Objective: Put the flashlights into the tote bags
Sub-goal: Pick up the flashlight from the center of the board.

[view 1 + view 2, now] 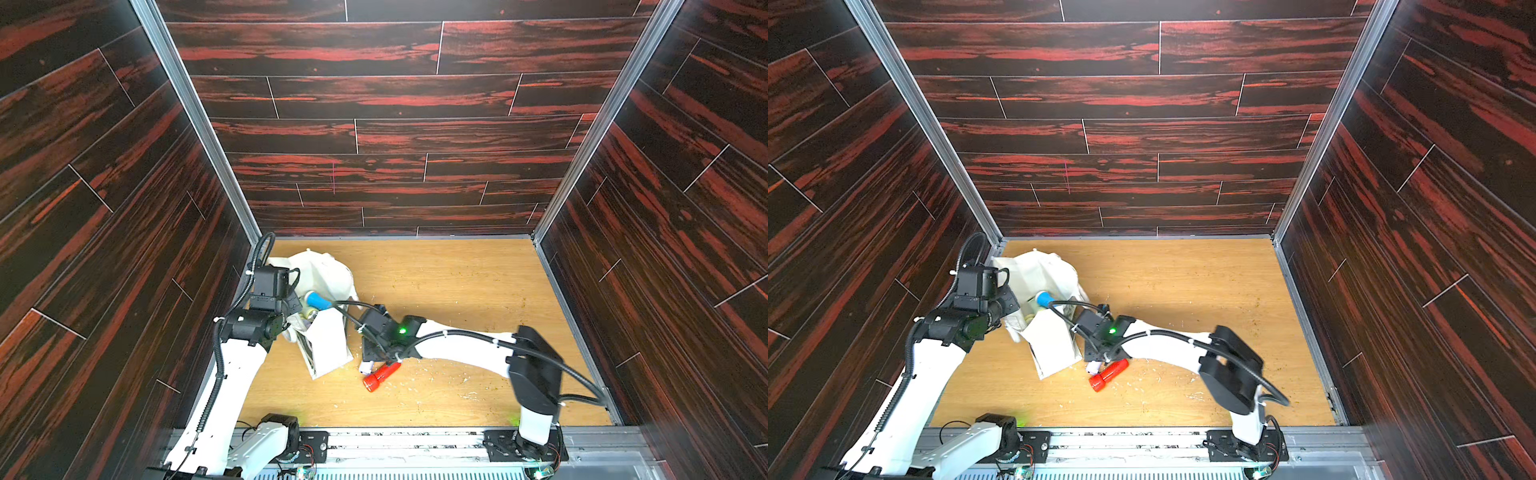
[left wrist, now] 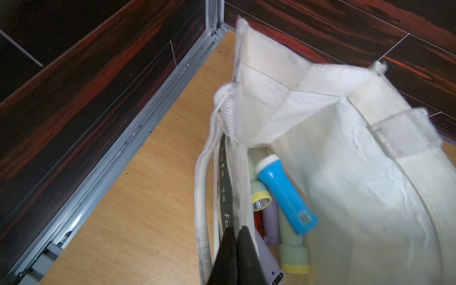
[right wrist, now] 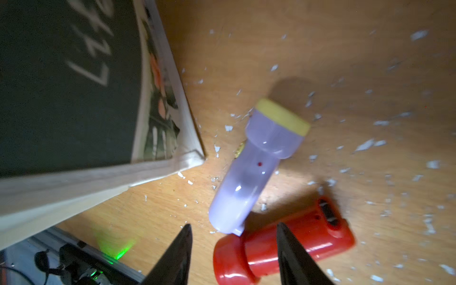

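The off-white tote bag (image 1: 328, 345) (image 1: 1050, 345) stands open at the table's left. My left gripper (image 2: 236, 229) is shut on its printed rim (image 2: 230, 197), holding the mouth open. Inside lie several flashlights: a blue one (image 2: 286, 195) (image 1: 318, 300) on top, a pale green one (image 2: 293, 249), a lilac one (image 2: 271, 222) and a sliver of red (image 2: 257, 222). On the table beside the bag's corner lie a red flashlight (image 3: 296, 246) (image 1: 380, 376) (image 1: 1108, 375) and a lilac flashlight (image 3: 256, 167) (image 1: 366, 367). My right gripper (image 3: 234, 225) hangs open just above them, its fingers either side of the red one's neck.
Dark wood-pattern walls close in the table on three sides, with an aluminium rail (image 2: 128, 148) along the left edge close to the bag. White flecks (image 3: 370, 145) litter the wood around the loose flashlights. The arms' base rail (image 1: 415, 444) runs along the front.
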Controlling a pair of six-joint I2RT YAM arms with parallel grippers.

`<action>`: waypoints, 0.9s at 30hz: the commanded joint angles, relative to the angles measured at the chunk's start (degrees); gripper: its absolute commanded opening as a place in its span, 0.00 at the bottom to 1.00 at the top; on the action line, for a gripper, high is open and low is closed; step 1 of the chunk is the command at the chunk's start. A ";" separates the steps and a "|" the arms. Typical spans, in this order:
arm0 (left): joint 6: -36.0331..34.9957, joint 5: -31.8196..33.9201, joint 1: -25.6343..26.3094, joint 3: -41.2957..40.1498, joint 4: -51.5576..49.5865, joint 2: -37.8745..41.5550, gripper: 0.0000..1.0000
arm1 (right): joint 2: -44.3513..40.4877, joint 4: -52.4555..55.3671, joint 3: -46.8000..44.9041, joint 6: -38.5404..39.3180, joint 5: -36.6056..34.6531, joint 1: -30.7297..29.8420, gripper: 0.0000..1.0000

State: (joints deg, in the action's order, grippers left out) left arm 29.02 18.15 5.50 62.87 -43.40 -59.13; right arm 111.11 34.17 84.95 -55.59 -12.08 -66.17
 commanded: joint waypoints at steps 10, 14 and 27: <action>1.04 1.96 -0.84 -0.67 0.52 1.70 0.00 | 7.49 7.90 5.81 -1.54 0.43 -0.50 0.59; 1.04 1.51 -0.85 -0.65 0.61 1.51 0.00 | 9.02 8.32 6.71 -1.45 0.40 -0.42 0.59; 0.88 0.81 -0.84 -0.76 0.84 1.48 0.00 | 13.78 8.63 9.24 -0.76 1.09 0.39 0.57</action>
State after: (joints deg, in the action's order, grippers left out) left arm 29.41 18.00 5.15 62.67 -43.35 -59.07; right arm 121.32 40.29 92.99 -56.31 -11.42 -65.95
